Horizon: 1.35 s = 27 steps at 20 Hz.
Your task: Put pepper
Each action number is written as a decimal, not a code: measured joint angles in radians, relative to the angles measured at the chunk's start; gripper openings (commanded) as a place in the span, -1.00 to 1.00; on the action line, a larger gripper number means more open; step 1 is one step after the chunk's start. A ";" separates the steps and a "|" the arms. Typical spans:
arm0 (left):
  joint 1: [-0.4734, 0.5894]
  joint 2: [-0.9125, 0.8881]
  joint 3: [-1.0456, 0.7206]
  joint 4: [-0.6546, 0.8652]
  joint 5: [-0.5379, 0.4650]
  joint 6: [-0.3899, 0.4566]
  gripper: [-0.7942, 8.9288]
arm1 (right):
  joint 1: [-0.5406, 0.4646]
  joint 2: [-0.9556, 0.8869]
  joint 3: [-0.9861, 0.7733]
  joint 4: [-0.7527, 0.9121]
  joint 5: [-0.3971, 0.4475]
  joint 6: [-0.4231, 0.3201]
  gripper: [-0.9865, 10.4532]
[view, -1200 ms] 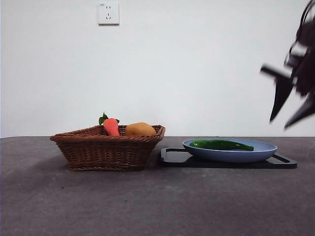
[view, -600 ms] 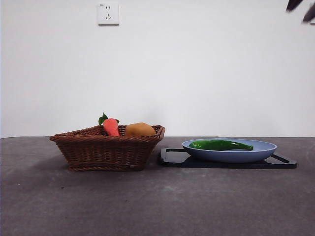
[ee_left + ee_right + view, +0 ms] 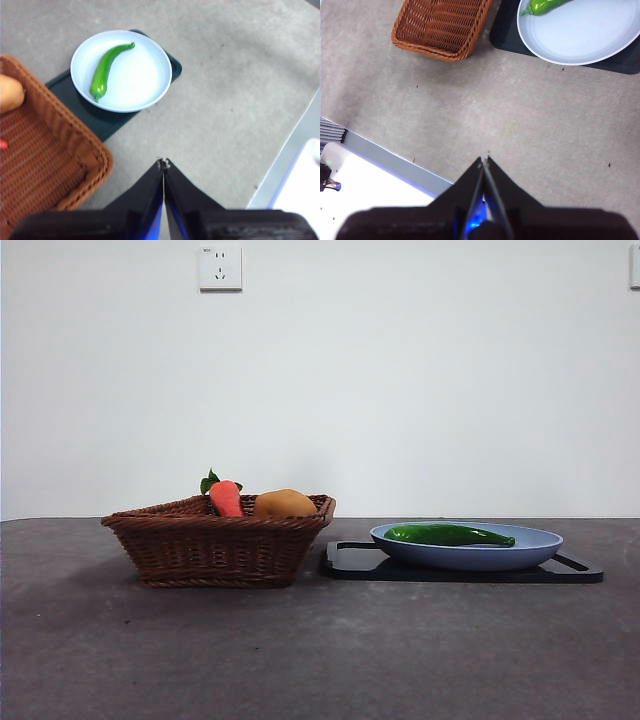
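Note:
The glossy green pepper (image 3: 448, 535) lies inside a pale blue plate (image 3: 535, 545) on a dark tray (image 3: 350, 562), right of the wicker basket (image 3: 215, 545). The left wrist view shows the same pepper (image 3: 106, 71) curved across the plate (image 3: 142, 80). Only its thick end (image 3: 542, 6) shows in the right wrist view. My left gripper (image 3: 164, 163) hangs high over bare table beside the basket's corner, jaws shut and holding nothing. My right gripper (image 3: 484, 160) is also shut and holds nothing, high above the table's near side. Neither gripper appears in the front view.
The basket holds an orange-red carrot (image 3: 225, 497) with green leaves and a rounded yellow-orange fruit (image 3: 285, 503). A wall socket (image 3: 220, 267) sits high on the white wall. The table's edge (image 3: 385, 155) and a white surface beyond it show in the right wrist view.
A dark gripper at the right edge of the front view rose to the top right corner and has now left the picture. The pepper, plate and basket have not moved.

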 measured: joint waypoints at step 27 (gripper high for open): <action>0.708 -0.737 -0.615 0.799 -0.081 0.107 -0.82 | 0.000 -0.002 0.000 0.000 0.000 0.003 -0.81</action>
